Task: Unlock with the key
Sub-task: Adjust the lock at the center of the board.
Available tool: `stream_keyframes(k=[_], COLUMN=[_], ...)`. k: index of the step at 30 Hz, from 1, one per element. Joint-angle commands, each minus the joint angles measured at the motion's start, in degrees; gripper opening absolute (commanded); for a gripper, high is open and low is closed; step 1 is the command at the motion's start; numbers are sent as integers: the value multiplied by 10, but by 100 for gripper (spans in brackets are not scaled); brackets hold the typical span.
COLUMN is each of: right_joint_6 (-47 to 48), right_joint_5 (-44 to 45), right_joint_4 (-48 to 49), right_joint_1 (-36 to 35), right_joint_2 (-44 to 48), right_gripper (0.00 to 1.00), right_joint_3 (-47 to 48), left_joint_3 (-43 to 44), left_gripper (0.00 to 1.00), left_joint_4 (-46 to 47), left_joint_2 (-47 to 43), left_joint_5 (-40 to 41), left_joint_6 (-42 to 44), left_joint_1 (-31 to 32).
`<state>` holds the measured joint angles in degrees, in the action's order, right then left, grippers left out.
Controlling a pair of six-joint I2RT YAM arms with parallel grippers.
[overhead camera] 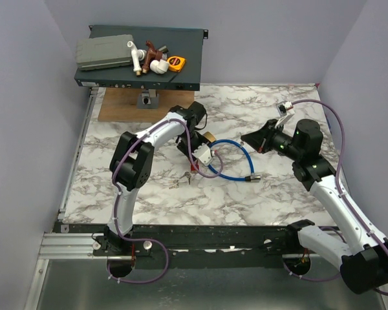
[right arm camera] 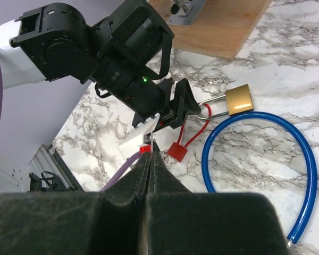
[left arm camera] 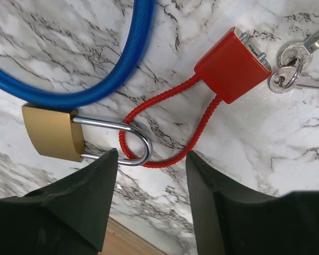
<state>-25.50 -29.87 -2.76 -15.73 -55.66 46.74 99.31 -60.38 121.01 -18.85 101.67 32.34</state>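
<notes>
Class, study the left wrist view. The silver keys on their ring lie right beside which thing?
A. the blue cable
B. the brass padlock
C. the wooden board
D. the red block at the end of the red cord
D: the silver keys lie against a corner of the red block, while the brass padlock and the blue cable lie apart from them, across the view.

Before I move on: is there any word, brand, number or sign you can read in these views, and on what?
No text can be read in any view.
brass padlock: no stamp or brand shows on its face.
red block on the red cord: no marking shows.
keys: too small to tell.
yellow tape measure: too small and blurred.
rack unit, front panel: any labels too small to read.
</notes>
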Motion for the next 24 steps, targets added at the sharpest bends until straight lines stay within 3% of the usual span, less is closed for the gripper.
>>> stream_keyframes(k=[1, 13, 19, 24], right_joint_6=[3, 8, 6, 4], right_joint_5=[5, 9, 9, 10], right_joint_4=[-7, -14, -12, -13], right_joint_1=[3, 3, 3, 3], right_joint_2=[4, 10, 9, 9], right_gripper=[1, 1, 1, 1], right_joint_3=[19, 18, 18, 20], left_joint_3=[12, -74, -81, -58], left_gripper=[50, 42, 29, 20], left_joint_4=[-10, -8, 2, -15], left_joint_2=[14, -23, -16, -8], left_joint_5=[29, 54, 69, 36], left_joint_6=[49, 59, 54, 21], left_joint_1=[20, 32, 40, 64])
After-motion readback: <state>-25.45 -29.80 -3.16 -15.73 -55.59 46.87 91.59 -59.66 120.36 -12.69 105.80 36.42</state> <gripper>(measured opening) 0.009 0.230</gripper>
